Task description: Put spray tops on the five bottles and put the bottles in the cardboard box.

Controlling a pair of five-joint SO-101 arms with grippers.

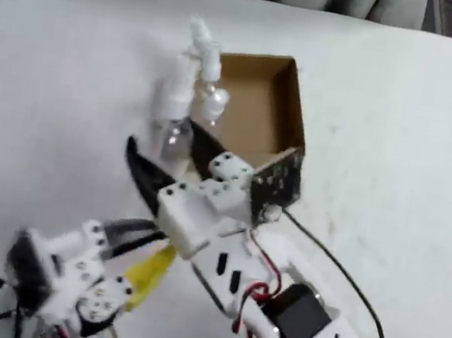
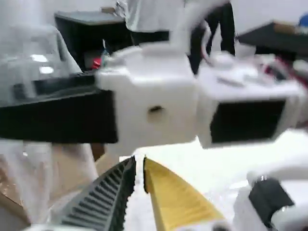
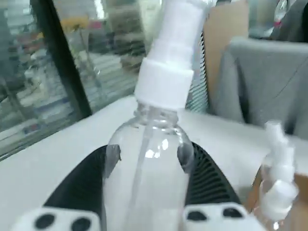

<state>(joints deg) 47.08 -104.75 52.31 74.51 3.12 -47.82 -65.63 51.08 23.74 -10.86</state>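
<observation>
The left gripper (image 2: pixel 138 162) sits low behind the right one, its black and yellow fingers closed together on nothing. The clear bottle (image 3: pixel 147 168), spray top (image 3: pixel 166 72) on, looks light, stiff and slick, best taken at the shoulder under the cap. The right gripper (image 1: pixel 163 136) clasps it there, upright, with the cardboard box (image 1: pixel 295 115) just ahead, beside its fingertips.

The high view looks steeply down on the surface (image 1: pixel 409 123), with both arms at its near edge. The left wrist view sits just behind the left tool (image 2: pixel 138 161) and faces the right arm (image 2: pixel 159 110) at very close range. The right wrist view looks level over the right tool (image 3: pixel 147 192) toward the far edge. It shares the bottle (image 3: pixel 144 159) and the cardboard box (image 1: pixel 258 109) with the high view.
</observation>
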